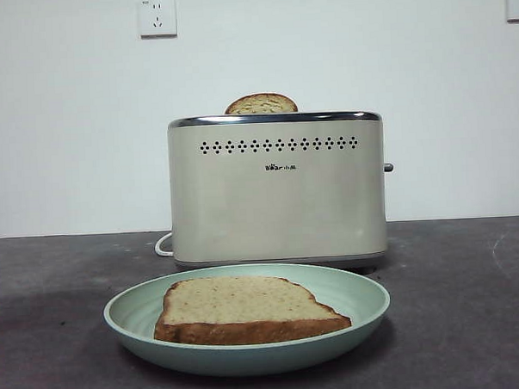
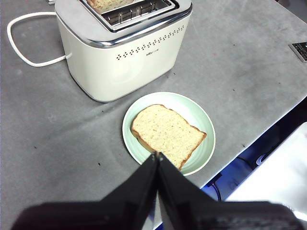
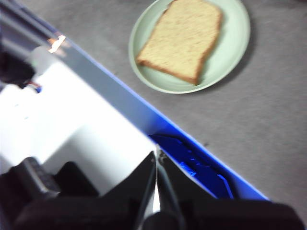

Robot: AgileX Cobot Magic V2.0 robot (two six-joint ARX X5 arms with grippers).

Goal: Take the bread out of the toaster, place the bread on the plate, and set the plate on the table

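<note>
Nearest the table's front edge: bread lying flat on the plate, both tools hanging clear.

Closest in, hovering with jaws pressed together and gripping nothing, left tool [image 2: 157,154] sitting well above the near rim of the plate [image 2: 144,100], right tool [image 3: 156,153] hanging off beyond the table [image 1: 471,297] edge, likewise closed and empty, so left arm looking nearer. Further on, resting flat on the plate, bread [image 2: 167,134] pointing its long axis diagonally away from the left tool toward the toaster [image 2: 124,62]. Farthest back, poking only its rounded top from a slot, second slice [image 1: 261,104]. Judging task as nearly complete.
</note>
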